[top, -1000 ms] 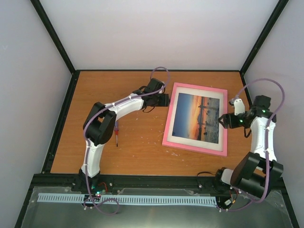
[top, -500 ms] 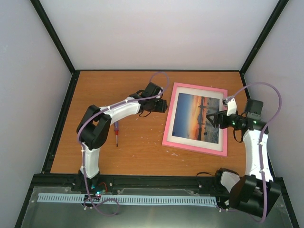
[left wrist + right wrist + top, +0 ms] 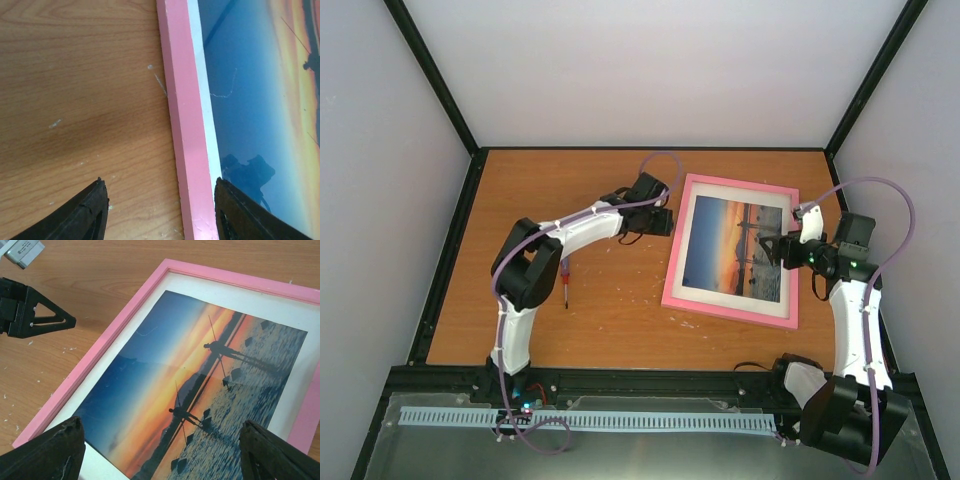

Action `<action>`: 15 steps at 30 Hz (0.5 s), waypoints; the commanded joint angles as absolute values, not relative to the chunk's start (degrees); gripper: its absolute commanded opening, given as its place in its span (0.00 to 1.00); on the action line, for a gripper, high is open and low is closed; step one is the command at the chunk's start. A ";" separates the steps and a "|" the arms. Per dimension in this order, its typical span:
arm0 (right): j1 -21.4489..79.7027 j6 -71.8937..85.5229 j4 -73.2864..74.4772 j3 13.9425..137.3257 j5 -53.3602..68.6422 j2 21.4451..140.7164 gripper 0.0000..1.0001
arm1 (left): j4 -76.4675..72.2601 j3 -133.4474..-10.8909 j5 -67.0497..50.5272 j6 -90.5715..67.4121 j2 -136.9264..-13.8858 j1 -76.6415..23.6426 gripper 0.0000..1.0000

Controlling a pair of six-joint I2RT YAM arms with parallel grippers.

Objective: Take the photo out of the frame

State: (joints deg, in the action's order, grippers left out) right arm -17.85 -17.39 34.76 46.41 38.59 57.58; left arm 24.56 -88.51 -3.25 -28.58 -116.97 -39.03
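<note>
One pink frame [image 3: 725, 310], face-up, sunset photo [image 3: 740, 248] inside

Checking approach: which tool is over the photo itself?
The right tool, open above the right side of the photo. The left tool is open astride the pink left rail of the frame.

Left gripper [image 3: 666, 222] sits 1 o'clock from its base, pointing 3 o'clock, fingers apart; right gripper [image 3: 771, 248] at 12, pointing 9, fingers wide.
</note>
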 commanded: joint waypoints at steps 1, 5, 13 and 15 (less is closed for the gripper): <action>-17.56 -16.58 32.88 46.17 37.28 57.47 0.82 | 26.70 -92.71 0.69 -29.14 -118.82 -39.63 0.58; -17.50 -16.71 32.79 45.88 37.13 57.78 0.82 | 25.54 -94.92 -4.32 -28.62 -122.03 -39.75 0.58; -17.53 -16.87 33.29 46.32 37.35 58.07 0.83 | 30.55 -102.19 -2.25 -28.55 -129.08 -42.44 0.57; -17.59 -17.04 33.49 46.19 37.86 58.10 0.83 | 31.38 -102.85 -1.23 -29.35 -129.97 -42.67 0.56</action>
State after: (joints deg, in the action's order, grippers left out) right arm -17.85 -17.06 33.98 46.41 37.78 58.04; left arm 27.92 -99.22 -2.98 -28.58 -128.38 -41.69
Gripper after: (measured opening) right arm 0.829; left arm 0.572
